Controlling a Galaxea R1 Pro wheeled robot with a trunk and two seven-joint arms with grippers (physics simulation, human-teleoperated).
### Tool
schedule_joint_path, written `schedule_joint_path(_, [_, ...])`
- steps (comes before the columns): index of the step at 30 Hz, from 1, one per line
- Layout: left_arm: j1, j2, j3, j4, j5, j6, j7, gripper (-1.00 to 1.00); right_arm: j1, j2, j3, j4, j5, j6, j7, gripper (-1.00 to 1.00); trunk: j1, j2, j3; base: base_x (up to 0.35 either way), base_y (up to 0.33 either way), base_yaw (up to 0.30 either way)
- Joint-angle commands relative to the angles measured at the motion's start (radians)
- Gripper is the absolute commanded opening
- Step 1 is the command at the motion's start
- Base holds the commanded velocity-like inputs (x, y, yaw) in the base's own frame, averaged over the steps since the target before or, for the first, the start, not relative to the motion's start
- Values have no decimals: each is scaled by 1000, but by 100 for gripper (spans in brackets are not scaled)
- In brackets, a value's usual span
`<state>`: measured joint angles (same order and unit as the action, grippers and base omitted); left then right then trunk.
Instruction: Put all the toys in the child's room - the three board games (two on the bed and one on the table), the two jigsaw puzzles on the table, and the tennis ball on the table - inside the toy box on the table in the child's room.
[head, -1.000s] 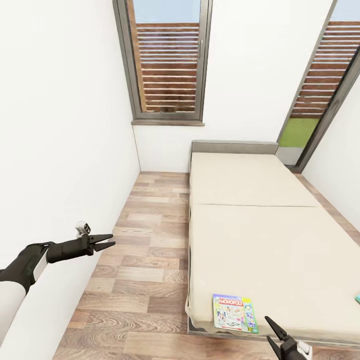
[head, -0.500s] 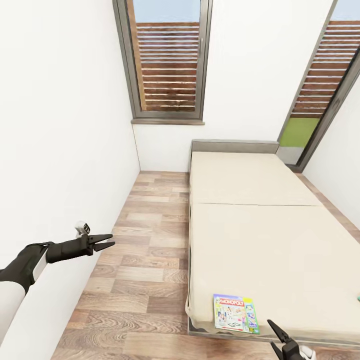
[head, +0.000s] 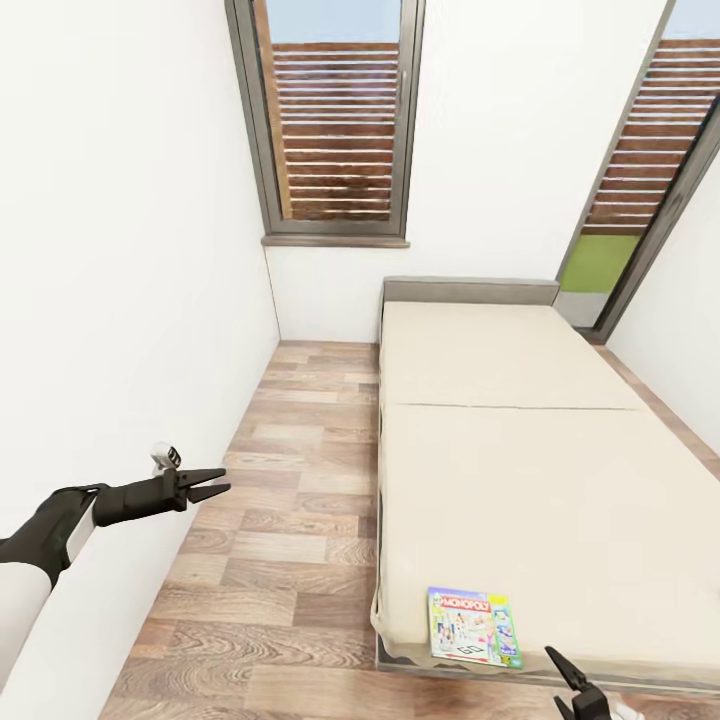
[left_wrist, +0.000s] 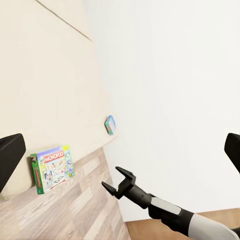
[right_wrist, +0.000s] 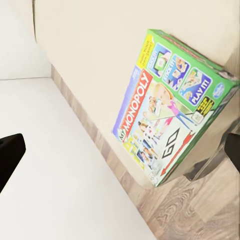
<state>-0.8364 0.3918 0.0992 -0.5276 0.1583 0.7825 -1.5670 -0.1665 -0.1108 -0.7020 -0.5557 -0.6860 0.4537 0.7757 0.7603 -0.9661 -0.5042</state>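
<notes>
Right gripper (head: 568, 682) has sunk lower and a bit rightward vs a second ago — now just its finger tips poke up at the bottom edge of the head view, beside the bed's foot. Whole view crept slightly too, so prob. base/head motion, not the things.

MONOPOLY box (head: 472, 626) lies flat on the cream mattress, at the near corner of the bed (head: 520, 470), its edge about flush w/ the mattress edge. Right wrist view looks at it close (right_wrist: 172, 105), lid up, nothing on it. Second board game — small, teal-edged (left_wrist: 110, 124) — sits further along the same bed edge, apart from the first; title too small to read.

Left gripper (head: 205, 487) hangs out over the plank floor (head: 290, 500) near the white wall, well apart from the bed; jaws spread wide open, holding nothing. Right jaws spread apart, empty.

Step in hand, as I judge it: approach to the first bed pickup. Box not yet touched.

Next move needs: right arm brought up over the mattress corner, jaws wide enough for the box edge. Flat box on soft surface — pinching the overhang-side edge looks the easier grip.
</notes>
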Motion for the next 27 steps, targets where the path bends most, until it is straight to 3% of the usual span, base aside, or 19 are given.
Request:
schedule_joint_path(1, [0, 0, 0, 0, 0, 11, -4, 100, -1, 0, -4, 0, -6, 8, -6, 100, 4, -8, -4, 0, 0, 0])
schedule_joint_path(8, [-1, -1, 0, 0, 0, 11, -4, 100, -1, 1, -8, 0, -6, 6, -45, 100, 31, -57, -26, 0, 0, 0])
schedule_joint_path(27, [-1, 0, 1, 0, 0, 11, -4, 100, -1, 5, -2, -2, -4, 7, -48, 100, 104, -190, -86, 0, 0, 0])
